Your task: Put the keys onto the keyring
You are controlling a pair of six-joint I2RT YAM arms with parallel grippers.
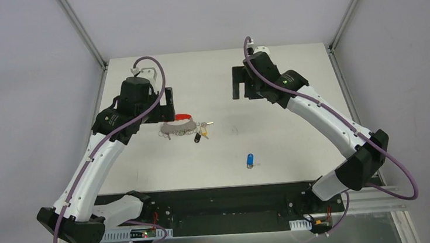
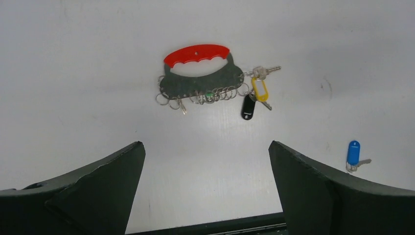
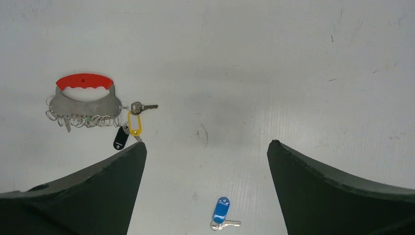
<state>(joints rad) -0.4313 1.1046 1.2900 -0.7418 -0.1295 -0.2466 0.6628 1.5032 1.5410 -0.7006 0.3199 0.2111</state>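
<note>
**Both hands wide open, blue key lies alone**

The keyring [image 2: 201, 81] lies flat on the white counter [image 1: 292, 91], a little left of the middle in the top view. Its red clip [image 2: 196, 54] curves over the grey piece [image 2: 171, 83]. A row of small silver rings [image 2: 215, 93] hangs along the grey edge. At its right end sit a yellow key [image 2: 260, 89], a black key [image 2: 248, 107] and a plain silver key [image 2: 264, 72].

The blue key [image 1: 250, 160] lies by itself lower in the top view, right of the middle, well apart from the keyring.

The left hand [image 2: 205, 144] is up in the air near the keyring, wide open, with nothing in it. The right hand [image 3: 206, 143] is in the upper right part of the top view. It is wide open too and holds nothing.
</note>
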